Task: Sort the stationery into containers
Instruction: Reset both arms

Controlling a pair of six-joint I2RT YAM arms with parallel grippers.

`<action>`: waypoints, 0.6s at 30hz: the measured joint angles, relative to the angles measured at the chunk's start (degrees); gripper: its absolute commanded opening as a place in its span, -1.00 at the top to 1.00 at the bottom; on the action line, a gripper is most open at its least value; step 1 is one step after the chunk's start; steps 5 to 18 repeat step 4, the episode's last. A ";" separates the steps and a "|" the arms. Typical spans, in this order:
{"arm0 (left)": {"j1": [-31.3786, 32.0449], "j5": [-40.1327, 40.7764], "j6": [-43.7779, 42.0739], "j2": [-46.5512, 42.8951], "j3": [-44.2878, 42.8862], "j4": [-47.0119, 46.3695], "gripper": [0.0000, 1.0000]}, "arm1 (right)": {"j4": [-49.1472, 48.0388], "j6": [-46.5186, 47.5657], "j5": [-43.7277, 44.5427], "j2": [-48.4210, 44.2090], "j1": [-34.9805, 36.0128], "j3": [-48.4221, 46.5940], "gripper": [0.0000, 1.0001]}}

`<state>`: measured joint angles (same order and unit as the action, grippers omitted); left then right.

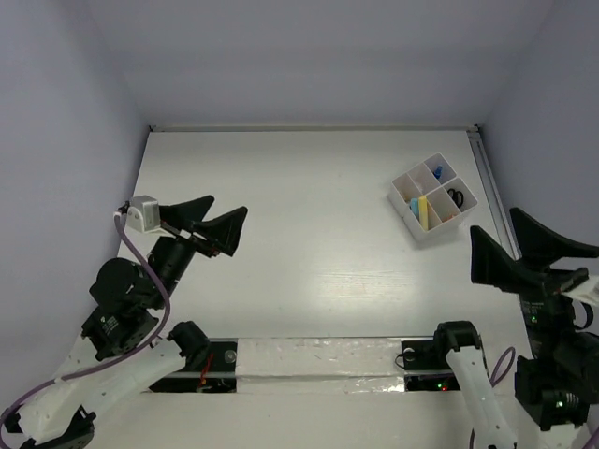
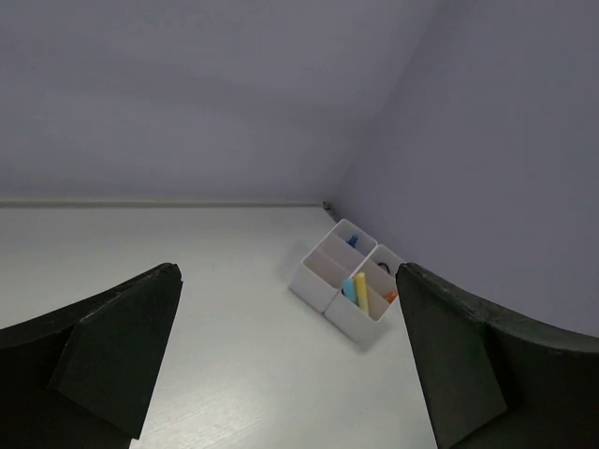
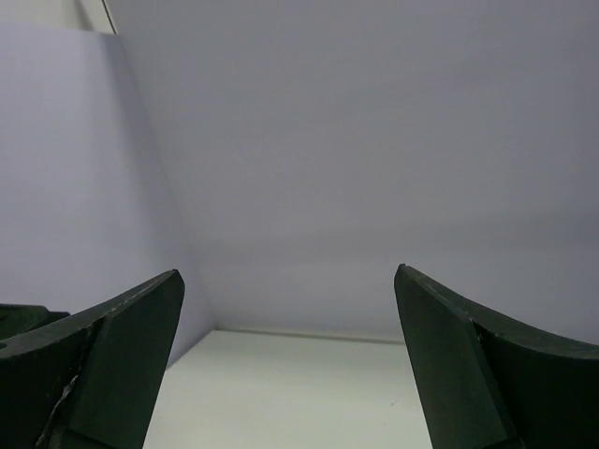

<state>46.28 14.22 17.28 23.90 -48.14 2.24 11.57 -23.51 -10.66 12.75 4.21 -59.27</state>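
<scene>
Your divided tray (image 2: pixel 311 283) sits far right on the surface (image 1: pixel 309 234), with a yellow stick (image 1: pixel 422 210) beside a pale blue one and a blue piece (image 1: pixel 438 171) in the far cell. Just nearer, your right hand (image 1: pixel 492 223) hovers spread wide and empty. Your left hand (image 1: pixel 227 206), well apart, is raised, spread and empty.

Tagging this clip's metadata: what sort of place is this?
Likely a lab robot cell: a white table walled by lavender panels, left arm and right arm bolted at its edge, a divided tray of stationery.
</scene>
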 measured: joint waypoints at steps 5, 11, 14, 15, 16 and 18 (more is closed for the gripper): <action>-0.02 -0.02 -0.04 1.57 -1.09 -1.90 -0.98 | 0.79 1.11 1.29 -1.62 0.00 0.11 -1.00; -0.02 -0.02 -0.04 1.57 -1.09 -1.90 -0.98 | 0.79 1.11 1.29 -1.62 0.00 0.11 -1.00; -0.02 -0.02 -0.04 1.57 -1.09 -1.90 -0.98 | 0.79 1.11 1.29 -1.62 0.00 0.11 -1.00; -0.02 -0.02 -0.04 1.57 -1.09 -1.90 -0.98 | 0.79 1.11 1.29 -1.62 0.00 0.11 -1.00; -0.02 -0.02 -0.04 1.57 -1.09 -1.90 -0.98 | 0.79 1.11 1.29 -1.62 0.00 0.11 -1.00; -0.02 -0.02 -0.04 1.57 -1.09 -1.90 -0.98 | 0.79 1.11 1.29 -1.62 0.00 0.11 -1.00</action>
